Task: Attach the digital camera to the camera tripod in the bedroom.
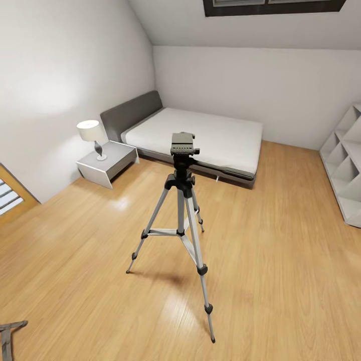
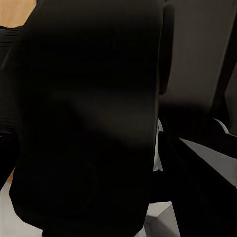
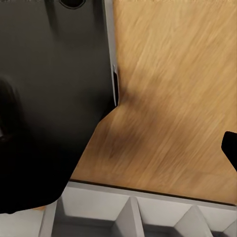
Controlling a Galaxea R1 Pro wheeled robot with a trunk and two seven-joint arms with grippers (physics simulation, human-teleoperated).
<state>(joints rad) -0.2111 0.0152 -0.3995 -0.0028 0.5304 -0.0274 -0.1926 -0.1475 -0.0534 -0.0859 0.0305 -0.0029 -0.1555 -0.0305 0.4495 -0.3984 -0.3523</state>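
The camera tripod stands upright on the light wood floor in the middle of the head view, in front of the bed. Its three silver legs are spread and its grey-black head plate is bare on top. In the left wrist view a large matte-black rounded bulk sits very close to the lens; I cannot tell whether it is the digital camera or part of the robot. No red button or lens is visible. In the right wrist view one dark fingertip shows over the floor, beside a black body panel.
This is the bedroom: a low grey bed with a white mattress at the back, a white nightstand with a lamp to its left, white shelving at the right wall. A skylight is overhead. A grey-dark piece shows at the lower left corner.
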